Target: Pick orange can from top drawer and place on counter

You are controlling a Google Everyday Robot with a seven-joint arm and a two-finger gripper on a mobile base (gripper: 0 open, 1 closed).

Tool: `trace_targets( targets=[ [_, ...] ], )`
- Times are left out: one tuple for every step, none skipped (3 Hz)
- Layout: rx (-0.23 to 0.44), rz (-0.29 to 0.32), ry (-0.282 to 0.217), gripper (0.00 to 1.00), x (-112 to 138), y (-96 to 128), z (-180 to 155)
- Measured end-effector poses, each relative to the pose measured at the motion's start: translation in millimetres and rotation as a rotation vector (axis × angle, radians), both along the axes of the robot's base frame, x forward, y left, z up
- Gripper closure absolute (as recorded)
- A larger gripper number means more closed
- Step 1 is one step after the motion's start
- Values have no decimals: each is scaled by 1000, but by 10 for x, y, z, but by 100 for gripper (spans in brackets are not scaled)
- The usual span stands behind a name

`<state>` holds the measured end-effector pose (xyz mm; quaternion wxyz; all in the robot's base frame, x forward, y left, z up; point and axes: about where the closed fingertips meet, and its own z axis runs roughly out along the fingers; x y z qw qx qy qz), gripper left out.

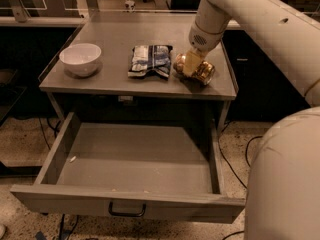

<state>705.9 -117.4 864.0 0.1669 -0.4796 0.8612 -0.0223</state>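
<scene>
Gripper [191, 66] is down on the grey counter [115, 84], jaws opening around the orange can [205, 73] at the right end, just beside a snack bag [150, 60]. White bowl [80, 59] far left. Top drawer [60, 200] hangs open over the speckled floor [20, 139].

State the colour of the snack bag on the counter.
The snack bag is blue and white, camera view; the gripper is at the orange can beside it.

The arm [260, 19] reaches down from the far right; its end effector [191, 65] sits low over the tabletop's [115, 39] right side, apparently touching the orange can [204, 72].
</scene>
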Motion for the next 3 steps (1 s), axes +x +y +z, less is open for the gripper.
trace_targets(
  targets=[
    [0,0,0,3,0,0,0],
    [0,0,0,0,0,0,-1],
    [0,0,0,0,0,0,-1]
  ],
)
